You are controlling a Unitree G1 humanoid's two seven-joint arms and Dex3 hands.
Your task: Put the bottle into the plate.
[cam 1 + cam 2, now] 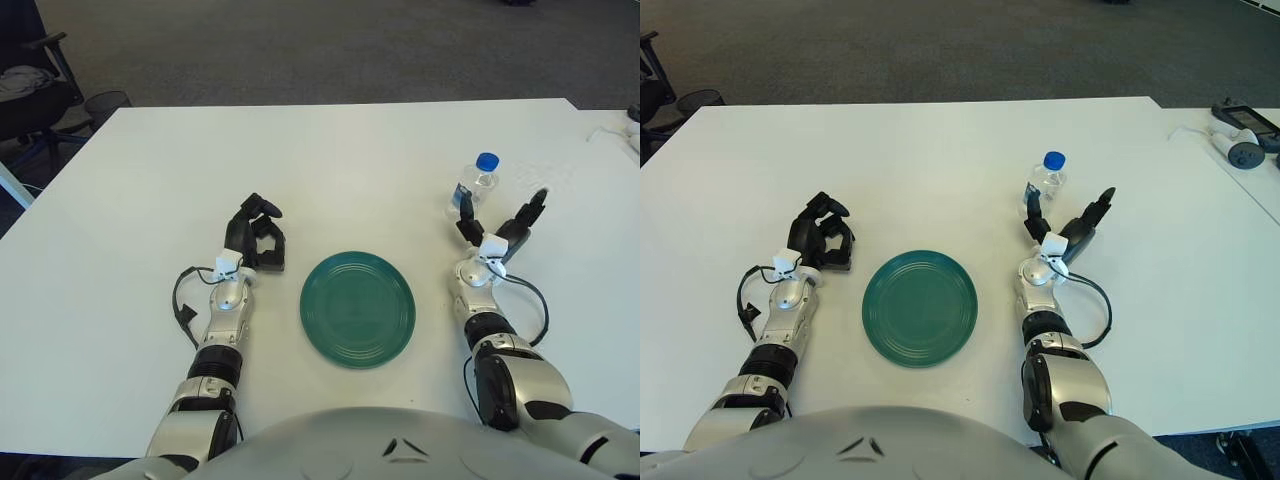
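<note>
A green plate point(358, 308) lies flat on the white counter point(330, 160) between the two arms, and nothing is in it. The bottle point(472, 187) — clear plastic, blue cap, a blue label — stands upright on the counter to the right of the plate and farther from the robot, well apart from its rim. The right hand point(497, 227) is just in front of the bottle on the robot's side, its fingers point(1101, 204) spread wide and holding nothing; one dark finger shows just beside the bottle's base, though contact cannot be told. The left hand point(256, 235) shows just left of the plate, fingers curled in — empty.
</note>
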